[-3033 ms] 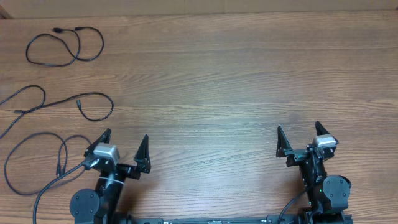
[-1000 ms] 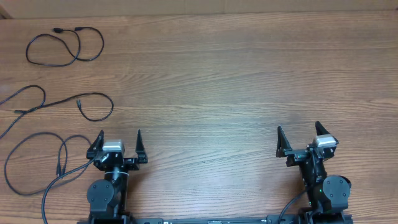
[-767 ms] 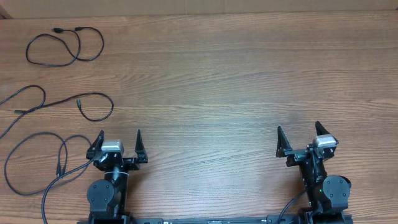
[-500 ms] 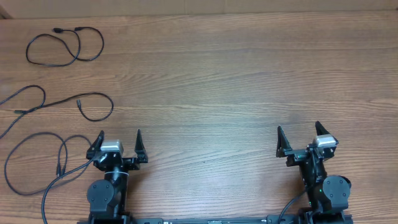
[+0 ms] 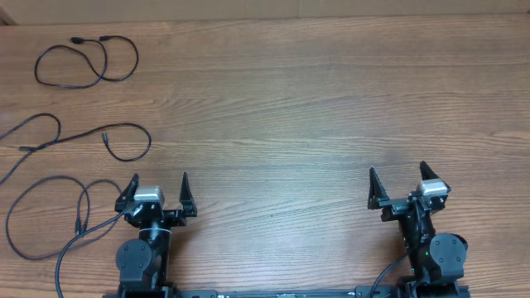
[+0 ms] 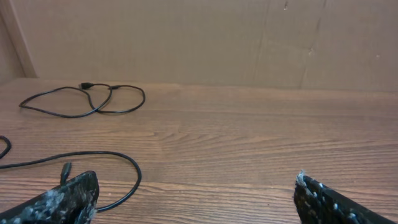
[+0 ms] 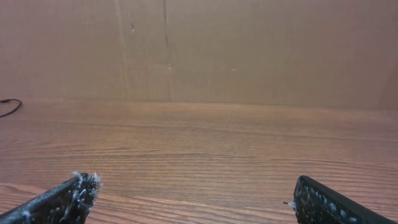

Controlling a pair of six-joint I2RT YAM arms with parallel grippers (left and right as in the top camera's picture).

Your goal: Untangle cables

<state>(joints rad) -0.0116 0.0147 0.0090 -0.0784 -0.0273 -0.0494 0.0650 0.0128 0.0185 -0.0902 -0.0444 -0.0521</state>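
Observation:
Three black cables lie apart on the left of the wooden table. One looped cable (image 5: 87, 62) is at the far left corner, also in the left wrist view (image 6: 84, 102). A second cable (image 5: 83, 136) lies mid-left, its loop showing in the left wrist view (image 6: 118, 168). A third, larger coil (image 5: 50, 215) lies by the left arm. My left gripper (image 5: 157, 189) is open and empty near the front edge, right of the third coil. My right gripper (image 5: 398, 182) is open and empty at the front right, far from all cables.
A brown cardboard wall (image 6: 249, 37) stands behind the table's far edge, also in the right wrist view (image 7: 249, 50). Both arm bases sit at the front edge.
Since three seconds ago the left gripper has turned from angled to straight ahead. Over the last second nothing has moved.

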